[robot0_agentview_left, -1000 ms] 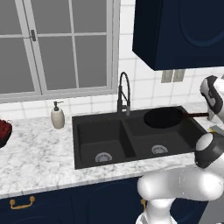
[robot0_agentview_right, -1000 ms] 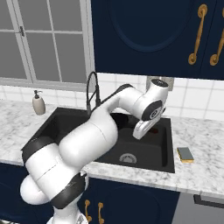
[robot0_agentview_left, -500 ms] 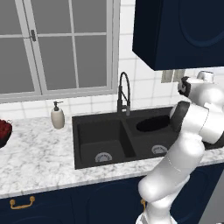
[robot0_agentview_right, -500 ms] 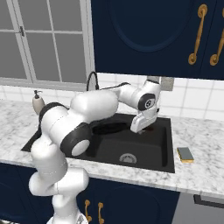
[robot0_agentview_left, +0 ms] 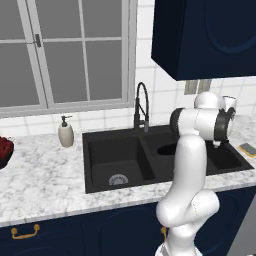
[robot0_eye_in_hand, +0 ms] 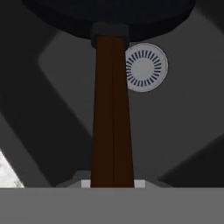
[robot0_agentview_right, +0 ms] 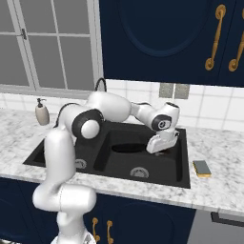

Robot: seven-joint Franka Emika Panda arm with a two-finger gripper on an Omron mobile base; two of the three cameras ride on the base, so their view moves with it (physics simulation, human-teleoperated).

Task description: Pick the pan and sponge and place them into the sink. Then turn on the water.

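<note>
Two basins: sink (robot0_agentview_right: 181, 177) black, set in the marbled counter (robot0_agentview_right: 224, 188); a round metal drain (robot0_agentview_right: 138, 172) lies in its right basin.
Gripper: gripper (robot0_agentview_right: 160, 151) hangs over the right basin, its jaws closed on the pan's reddish-brown handle (robot0_eye_in_hand: 112, 118).
Pan: pan (robot0_agentview_right: 129, 147) held above the right basin, clear of the basin floor; in the hand view the drain shows just beside the handle, below it.
Sponge: sponge (robot0_agentview_right: 202, 167) lies on the counter just right of the sink, grey-green side up, well apart from the gripper.
Faucet: faucet (robot0_agentview_left: 141, 107) stands behind the divider between the basins.
Soap dispenser: soap dispenser (robot0_agentview_left: 65, 133) left of the sink, near the window (robot0_agentview_left: 60, 55).
Bowl: bowl of red fruit (robot0_agentview_left: 4, 151) at the far left of the counter.
</note>
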